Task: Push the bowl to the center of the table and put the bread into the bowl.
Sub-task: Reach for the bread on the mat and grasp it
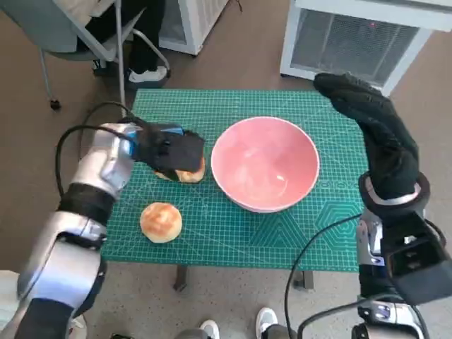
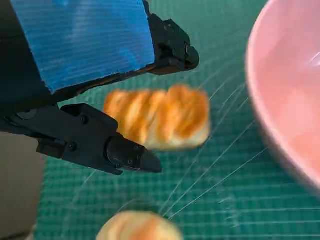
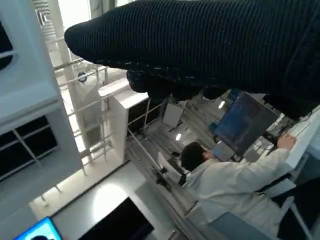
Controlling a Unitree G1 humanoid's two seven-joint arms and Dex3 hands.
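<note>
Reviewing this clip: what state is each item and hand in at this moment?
Bowl: upright, empty, near mat centre.
Twisted bread: on the mat, below the left hand's open fingers, not held.
Round bun: loose on the mat, untouched.
Left hand: over the twisted bread.
Right hand: raised, empty, fingers extended.

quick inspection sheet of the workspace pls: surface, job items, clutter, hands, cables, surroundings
Surface: green cutting mat covers the small table.
Job's things: pink bowl near mat centre, nothing in it. Braided bread lies on the mat beside the bowl. Round bun nearer the front edge, apart from both.
Clutter: nothing seen.
Robot hands: left robot hand over the braided bread, fingers open above it, not gripping it. Right robot hand raised off the mat, holding nothing.
Cables: black cable loops by the right forearm; another by the left arm.
Surroundings: chair, a person's feet, white unit; seated person at a desk.
</note>
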